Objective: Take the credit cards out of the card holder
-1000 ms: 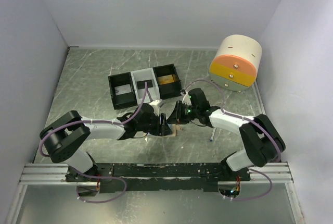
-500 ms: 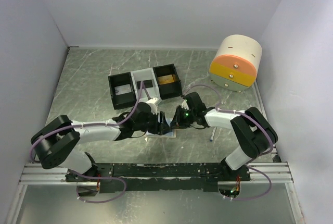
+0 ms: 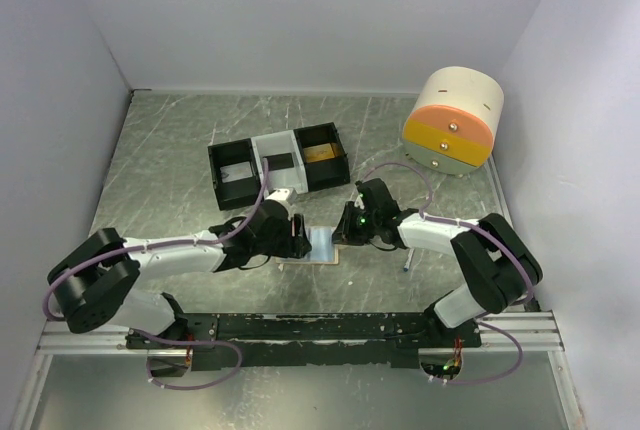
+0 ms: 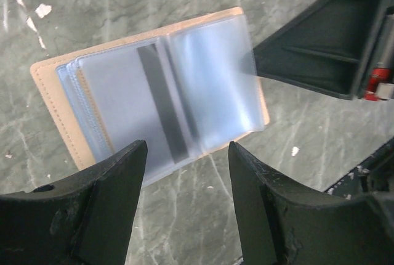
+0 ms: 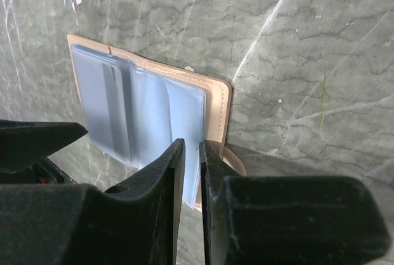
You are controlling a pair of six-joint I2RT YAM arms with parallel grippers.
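Left end effector (image 4: 188, 148): fingers spread, holding nothing, poised over the near edge of the card holder (image 4: 54, 86). Right end effector (image 5: 192, 145): fingers almost pressed together, apparently pinching a clear sleeve leaf at the holder's right edge.

Card holder lies open on the table (image 3: 170, 150) between both arms. A dark-striped card sits in its sleeves.

Three-compartment tray (image 3: 275, 138) stands beyond it, apart. Round cream container (image 3: 452, 120) sits in the far right corner.

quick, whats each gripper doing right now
left gripper: open, holding nothing, above the card holder
right gripper: nearly shut, apparently pinching the card holder's edge
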